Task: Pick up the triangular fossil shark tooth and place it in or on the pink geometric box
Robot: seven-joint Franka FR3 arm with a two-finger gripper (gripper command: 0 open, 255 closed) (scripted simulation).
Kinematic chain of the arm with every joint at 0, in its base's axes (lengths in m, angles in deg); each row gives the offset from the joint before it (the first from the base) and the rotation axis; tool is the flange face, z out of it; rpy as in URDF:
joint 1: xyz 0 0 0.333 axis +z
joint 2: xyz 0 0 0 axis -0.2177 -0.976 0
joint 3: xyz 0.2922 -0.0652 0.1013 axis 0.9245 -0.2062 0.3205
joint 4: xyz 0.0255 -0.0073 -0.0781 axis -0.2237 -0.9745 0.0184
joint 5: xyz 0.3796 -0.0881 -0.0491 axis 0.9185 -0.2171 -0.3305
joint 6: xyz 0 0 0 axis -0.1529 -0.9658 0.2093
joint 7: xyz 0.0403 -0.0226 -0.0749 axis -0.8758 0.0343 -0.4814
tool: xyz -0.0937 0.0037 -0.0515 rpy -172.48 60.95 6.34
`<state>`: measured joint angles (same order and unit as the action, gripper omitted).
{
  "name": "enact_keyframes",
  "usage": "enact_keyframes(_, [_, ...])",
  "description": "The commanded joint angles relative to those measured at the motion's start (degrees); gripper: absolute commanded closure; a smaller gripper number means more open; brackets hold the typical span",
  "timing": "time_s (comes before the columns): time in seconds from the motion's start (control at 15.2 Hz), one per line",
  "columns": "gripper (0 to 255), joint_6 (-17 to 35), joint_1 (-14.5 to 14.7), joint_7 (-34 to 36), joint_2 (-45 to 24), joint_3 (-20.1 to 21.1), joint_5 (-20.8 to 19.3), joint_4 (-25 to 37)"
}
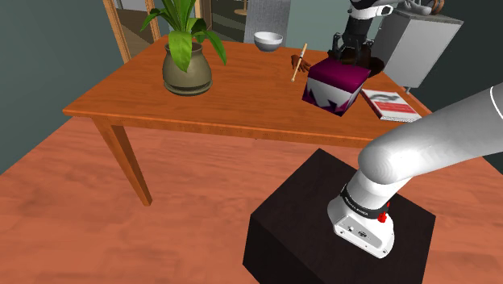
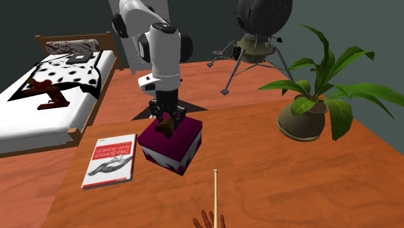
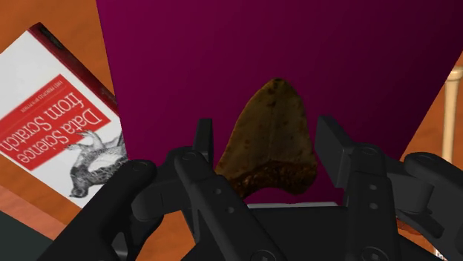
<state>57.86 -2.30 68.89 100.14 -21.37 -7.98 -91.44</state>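
The brown triangular shark tooth [image 3: 271, 141] sits between my gripper's [image 3: 268, 144] two black fingers, which stand open around it. It lies flat on the magenta top of the pink box [image 3: 297, 44]. In the second exterior view the gripper [image 2: 168, 116] stands straight down over the box [image 2: 171, 146] with the tooth [image 2: 167, 124] at the top's middle. Seen from the shoulder view, the gripper [image 1: 348, 55] is over the box [image 1: 334, 85] at the table's far right.
A white and red book [image 2: 110, 160] lies beside the box. A potted plant [image 1: 187, 56], a white bowl [image 1: 268, 39] and a wooden stick [image 1: 299, 62] stand on the wooden table [image 1: 161, 101]. A bed [image 2: 45, 97] and a lander model [image 2: 259, 32] are beyond.
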Motion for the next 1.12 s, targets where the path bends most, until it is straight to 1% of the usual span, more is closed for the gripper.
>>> enact_keyframes(0.0, [255,1.66,-0.09,0.26,-0.11,-0.28,-0.24,-1.52])
enact_keyframes(0.53, [255,1.66,-0.08,0.26,-0.11,-0.28,-0.24,-1.52])
enact_keyframes(0.59, [0,1.66,-0.08,0.26,-0.11,-0.28,-0.24,-1.52])
enact_keyframes(0.92, [0,1.66,-0.08,0.26,-0.11,-0.28,-0.24,-1.52])
enact_keyframes(1.06, [0,-2.22,0.19,0.12,0.43,0.73,0.35,1.73])
